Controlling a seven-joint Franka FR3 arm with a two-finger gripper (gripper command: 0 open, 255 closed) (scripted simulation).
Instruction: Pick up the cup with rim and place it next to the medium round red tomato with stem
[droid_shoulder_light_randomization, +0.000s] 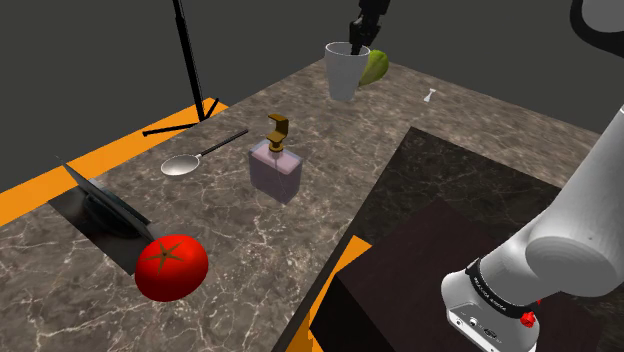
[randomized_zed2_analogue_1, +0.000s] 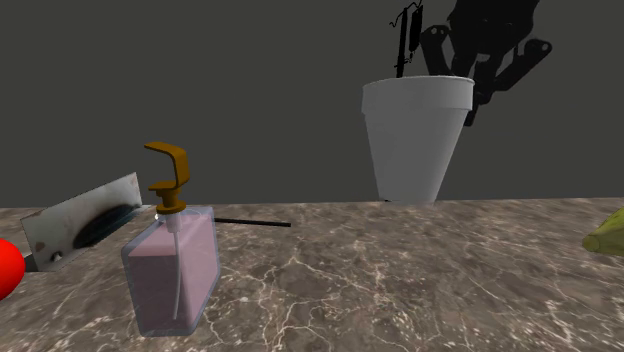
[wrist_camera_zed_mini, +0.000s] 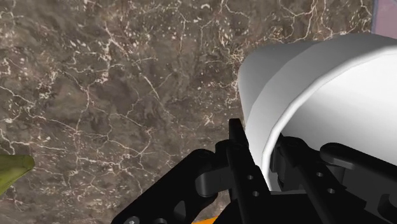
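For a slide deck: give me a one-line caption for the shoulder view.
The gripper clasps the white cup by its rim, across the counter from the red tomato.

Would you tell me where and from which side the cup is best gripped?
Grip the cup by its rim wall from above, with one finger inside and one outside. It is upright with its mouth open upward. It widens toward the top, so the body looks too broad to span. The gripper straddles the rim that way now.
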